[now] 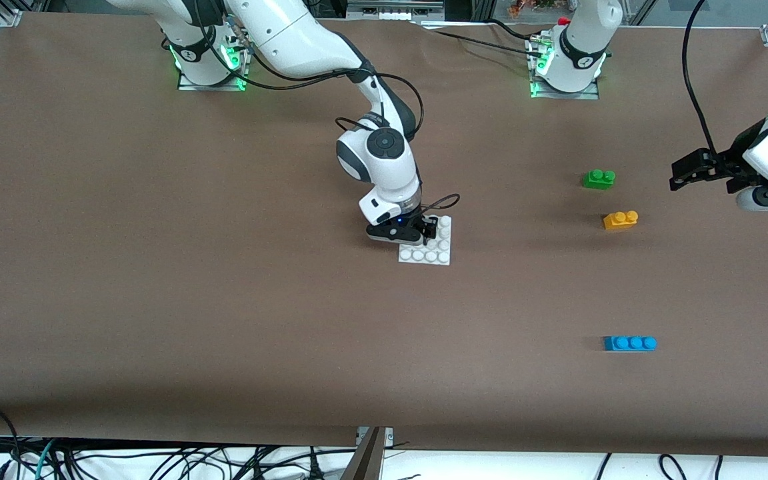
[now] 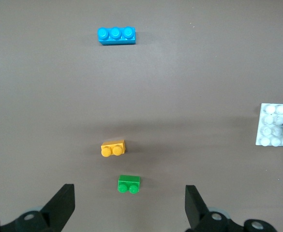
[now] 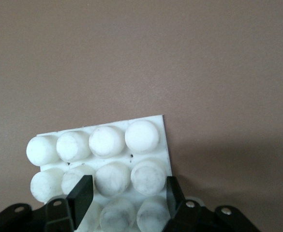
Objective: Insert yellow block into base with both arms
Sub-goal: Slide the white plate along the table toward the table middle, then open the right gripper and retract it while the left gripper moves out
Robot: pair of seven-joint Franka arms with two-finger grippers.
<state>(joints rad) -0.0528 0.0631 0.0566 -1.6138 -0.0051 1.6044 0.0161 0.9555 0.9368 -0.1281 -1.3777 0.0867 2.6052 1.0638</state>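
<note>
The yellow block (image 1: 621, 220) (image 2: 113, 148) lies loose on the table toward the left arm's end, studs up. The white studded base (image 1: 434, 253) (image 3: 107, 140) (image 2: 272, 125) lies flat mid-table. My right gripper (image 1: 429, 230) (image 3: 127, 188) is down on the base, part open, its fingers astride studs at the edge of the base farther from the front camera. My left gripper (image 1: 681, 177) (image 2: 129, 198) hangs open and empty in the air over the left arm's end of the table, apart from the yellow block.
A green two-stud brick (image 1: 599, 179) (image 2: 129, 183) lies just farther from the front camera than the yellow block. A blue three-stud brick (image 1: 630, 343) (image 2: 116, 35) lies nearer to the front camera. Cables run along the table's front edge.
</note>
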